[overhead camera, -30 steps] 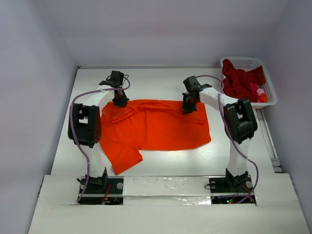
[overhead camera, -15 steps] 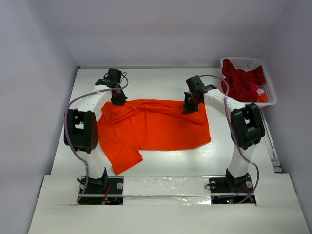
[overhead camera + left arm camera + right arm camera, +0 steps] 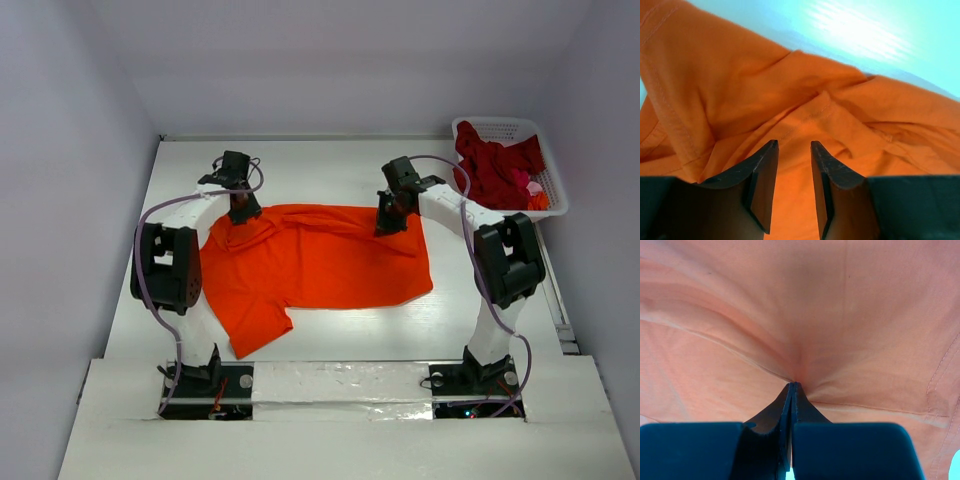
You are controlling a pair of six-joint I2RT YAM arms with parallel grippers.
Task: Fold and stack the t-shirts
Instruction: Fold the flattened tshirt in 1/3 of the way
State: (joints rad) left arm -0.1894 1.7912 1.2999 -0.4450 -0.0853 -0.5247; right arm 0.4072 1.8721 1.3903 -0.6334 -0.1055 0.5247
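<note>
A bright orange-red t-shirt (image 3: 320, 265) lies spread on the white table, one sleeve pointing toward the near left. My left gripper (image 3: 243, 210) hovers over its far left corner. In the left wrist view the left gripper (image 3: 793, 144) is open, its jaws a little apart with rumpled orange cloth (image 3: 740, 100) below and nothing pinched between them. My right gripper (image 3: 386, 224) is at the shirt's far right edge. In the right wrist view the right gripper (image 3: 792, 385) is shut on a pinch of the shirt (image 3: 805, 305), with creases running out from the tips. Dark crimson t-shirts (image 3: 492, 165) lie heaped in the basket.
A white lattice basket (image 3: 500, 124) stands at the far right corner of the table (image 3: 320, 165), with bits of pink and orange cloth at its right side. Grey walls close in the back and sides. Both arm bases sit at the near edge.
My left gripper's jaws have parted and let go of the shirt's far left corner. The right gripper stays shut on the cloth, its arm's elbow having swung a little to the right.
</note>
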